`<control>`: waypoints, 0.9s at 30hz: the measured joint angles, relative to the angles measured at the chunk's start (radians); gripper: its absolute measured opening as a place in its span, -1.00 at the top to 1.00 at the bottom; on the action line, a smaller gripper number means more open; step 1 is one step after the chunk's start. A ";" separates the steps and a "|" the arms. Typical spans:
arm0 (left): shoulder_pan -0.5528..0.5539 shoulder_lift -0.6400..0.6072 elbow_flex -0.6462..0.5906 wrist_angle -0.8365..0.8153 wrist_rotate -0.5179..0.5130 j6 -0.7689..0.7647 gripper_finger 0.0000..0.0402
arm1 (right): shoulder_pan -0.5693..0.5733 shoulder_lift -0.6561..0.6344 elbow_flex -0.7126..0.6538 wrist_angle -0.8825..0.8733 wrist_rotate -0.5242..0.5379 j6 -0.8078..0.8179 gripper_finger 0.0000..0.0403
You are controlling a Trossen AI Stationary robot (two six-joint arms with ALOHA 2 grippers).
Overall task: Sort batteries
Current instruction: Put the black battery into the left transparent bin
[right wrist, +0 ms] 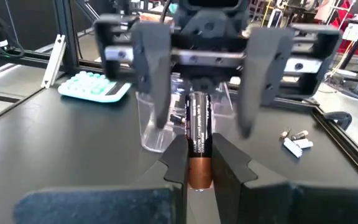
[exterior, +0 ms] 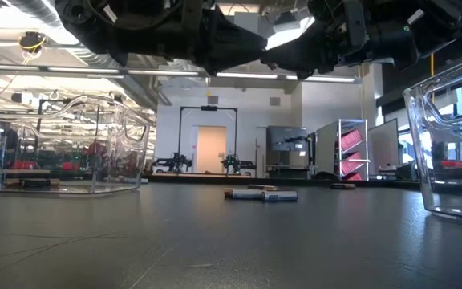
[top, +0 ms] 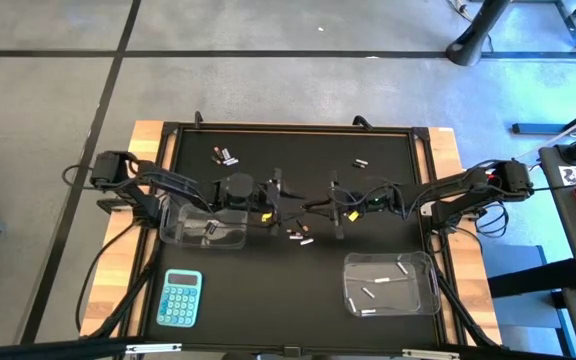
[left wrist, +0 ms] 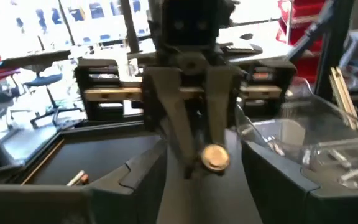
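My right gripper (right wrist: 197,163) is shut on a dark battery (right wrist: 197,121) with a copper-coloured end, above the middle of the table (top: 340,208). My left gripper (top: 280,200) faces it, open. Its fingers (right wrist: 154,81) stand on either side of the battery's free end without touching it. The left wrist view shows that battery end-on (left wrist: 215,157). Loose batteries lie on the mat (top: 298,235), (top: 226,155), (top: 361,162) and also show in the low view (exterior: 261,193). Dark batteries lie in the left tub (top: 208,228), silvery ones in the right tub (top: 383,285). My right gripper pinches the dark battery between its two fingers at the copper-coloured end (right wrist: 197,169). The fingers come level from the table's right and lie along the battery. It sticks out level ahead of them toward my left gripper, lifted clear of the table.
A blue calculator (top: 180,298) lies near the table's near left corner. The clear tubs stand left (exterior: 62,152) and right (exterior: 451,152) in the low view. The black mat has a raised frame (top: 288,127) on a wooden table.
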 joint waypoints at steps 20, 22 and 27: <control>-0.009 -0.006 0.005 -0.006 -0.007 0.045 0.79 | 0.000 0.000 0.000 0.005 -0.010 -0.003 0.79; -0.013 -0.007 0.005 -0.006 -0.007 0.060 0.79 | 0.000 0.000 0.000 0.005 0.019 -0.002 0.76; -0.035 -0.016 0.005 -0.021 -0.020 0.110 0.79 | 0.001 0.000 0.000 0.003 0.036 0.025 0.51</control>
